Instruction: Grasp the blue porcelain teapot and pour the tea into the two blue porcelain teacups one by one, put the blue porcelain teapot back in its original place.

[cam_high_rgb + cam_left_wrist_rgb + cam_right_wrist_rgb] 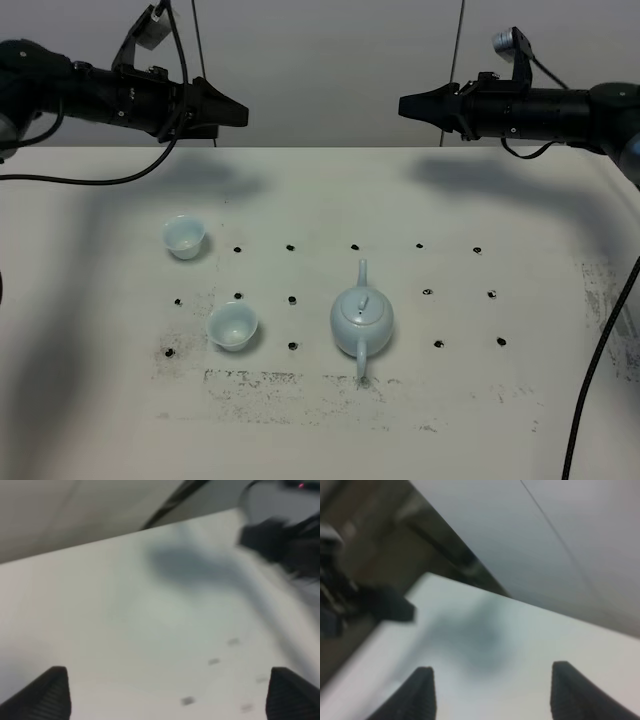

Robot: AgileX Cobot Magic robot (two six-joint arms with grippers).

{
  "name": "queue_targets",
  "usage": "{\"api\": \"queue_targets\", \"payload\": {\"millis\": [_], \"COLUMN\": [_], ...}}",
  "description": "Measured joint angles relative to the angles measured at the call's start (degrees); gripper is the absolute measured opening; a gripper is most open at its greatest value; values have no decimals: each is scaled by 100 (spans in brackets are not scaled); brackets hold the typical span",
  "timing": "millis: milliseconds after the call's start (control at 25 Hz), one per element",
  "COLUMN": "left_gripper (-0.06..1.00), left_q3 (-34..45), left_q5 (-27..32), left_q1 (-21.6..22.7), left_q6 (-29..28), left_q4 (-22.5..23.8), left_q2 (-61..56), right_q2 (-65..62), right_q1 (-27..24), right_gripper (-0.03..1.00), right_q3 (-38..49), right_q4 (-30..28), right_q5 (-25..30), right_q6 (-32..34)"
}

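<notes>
Exterior high: blue porcelain teapot [362, 320] nearer right arm [520, 105]

Both arms' jaws stand released and empty over the tabletop's [520, 230] far edge. It sits right of centre, handle toward the near edge, spout pointing away; teacups [184, 237] [232, 326] to its left.

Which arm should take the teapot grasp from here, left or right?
Right, probably. The right gripper hangs nearer the blue porcelain teapot, slightly right of centre. The far teacup and near teacup sit on the side of the left gripper, crowding its approach. Both jaws stand open, empty.
</notes>
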Motion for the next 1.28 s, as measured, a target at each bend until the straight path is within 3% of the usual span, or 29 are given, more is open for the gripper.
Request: {"api": "queue_targets", "payload": {"millis": [160,280,440,600,840,1080,1280], "left_gripper": [75,75,75,74,69,60,52], "left_q3": [-305,-313,-245,531,2019,3282,5198], "left_q5": [-326,-620,-840,-1162,-1570,-1668,-2524], "left_q1": [-73,-158,-283,-408,-432,-407,-389], "left_q6": [-509,-774,-999,-1041,-1079,-1561,-1618], "left_q4": [1963,2940,3591,4122,4772,5349,5440], "left_q2": [-134,-211,-305,-759,-2103,-3477,-4670], "right_q2": [0,0,0,0,-794,-1872,-2613], "right_q1": [11,11,11,11,11,11,-1], "right_gripper": [49,49,49,49,49,46,40], "right_q3": [-632,-873,-909,-922,148,923,1639], "right_q4": [-2001,-3699,-5522,-6714,-7366,-7885,-7922], "right_q5": [-497,-799,-774,-349,9,678,593], "right_q6": [741,1654,2521,3017,3520,4065,4430]}}
